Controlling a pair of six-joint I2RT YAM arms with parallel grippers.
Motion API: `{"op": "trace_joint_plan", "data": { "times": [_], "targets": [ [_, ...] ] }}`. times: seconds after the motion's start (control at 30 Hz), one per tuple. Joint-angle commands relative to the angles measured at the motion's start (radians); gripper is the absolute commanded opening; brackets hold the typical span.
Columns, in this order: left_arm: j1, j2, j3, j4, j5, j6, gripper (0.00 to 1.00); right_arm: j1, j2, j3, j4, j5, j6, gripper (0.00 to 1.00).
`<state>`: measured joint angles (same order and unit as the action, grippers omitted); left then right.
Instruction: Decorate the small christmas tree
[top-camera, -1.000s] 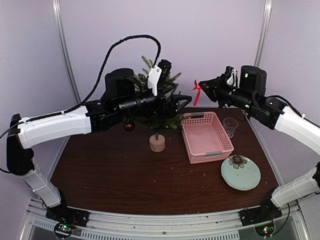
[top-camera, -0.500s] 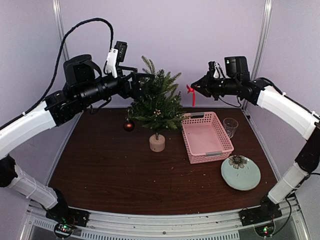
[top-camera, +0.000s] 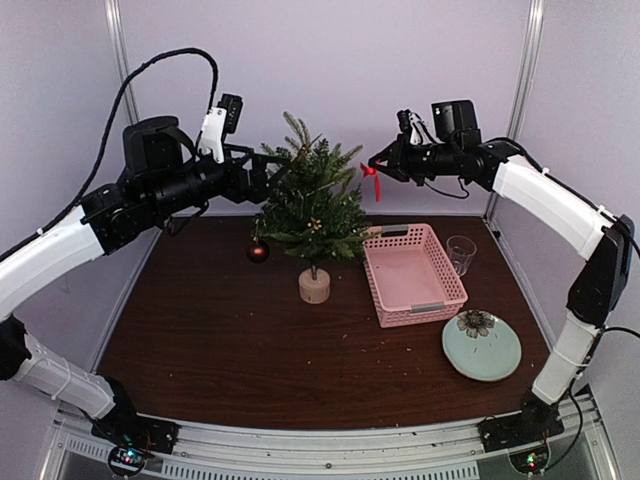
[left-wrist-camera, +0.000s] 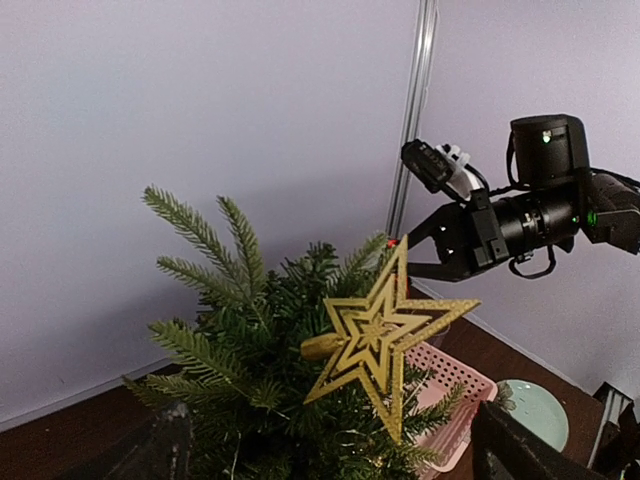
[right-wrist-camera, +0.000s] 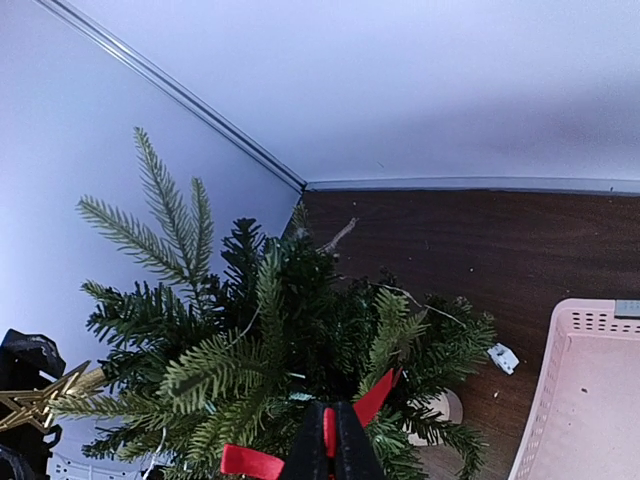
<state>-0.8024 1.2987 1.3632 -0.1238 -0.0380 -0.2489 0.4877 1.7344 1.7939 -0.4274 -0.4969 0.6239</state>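
The small christmas tree (top-camera: 312, 208) stands on its pale stump base (top-camera: 314, 286) at mid-table. A gold star (left-wrist-camera: 385, 335) sits tilted among its upper branches. My left gripper (left-wrist-camera: 330, 435) is open just left of the tree, its fingers (left-wrist-camera: 165, 445) wide at the frame's lower corners and apart from the star. My right gripper (right-wrist-camera: 331, 448) is shut on a red ribbon bow (right-wrist-camera: 250, 462) and hovers over the tree's right side. From above, that right gripper (top-camera: 382, 164) holds the ribbon (top-camera: 369, 180) just off the upper right branches. A dark red ball (top-camera: 258, 251) hangs low on the left.
A pink basket (top-camera: 440, 300) stands right of the tree, with a small clear glass (top-camera: 461, 252) behind its right side. A pale green plate (top-camera: 490, 362) carrying a flower-shaped piece (top-camera: 476, 322) lies at the front right. Walls close in behind.
My left arm has pulled back left off the tree with its jaws opened, leaving the star on the branches. My right arm has carried the ribbon left and down to the tree.
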Motion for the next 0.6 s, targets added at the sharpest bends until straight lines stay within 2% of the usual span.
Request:
{"op": "trace_joint_plan", "data": {
  "times": [0.0, 0.23, 0.57],
  "targets": [
    [0.030, -0.058, -0.014, 0.036, -0.036, -0.013, 0.98, -0.006, 0.038, 0.049, 0.034, -0.053, -0.035, 0.00],
    [0.043, -0.076, 0.003, 0.008, -0.047, 0.003, 0.98, -0.002, 0.076, 0.058, 0.072, -0.112, 0.016, 0.00],
    [0.058, -0.071, 0.004, -0.007, -0.052, 0.015, 0.97, 0.022, 0.095, 0.052, 0.061, -0.105, -0.001, 0.00]
  ]
}}
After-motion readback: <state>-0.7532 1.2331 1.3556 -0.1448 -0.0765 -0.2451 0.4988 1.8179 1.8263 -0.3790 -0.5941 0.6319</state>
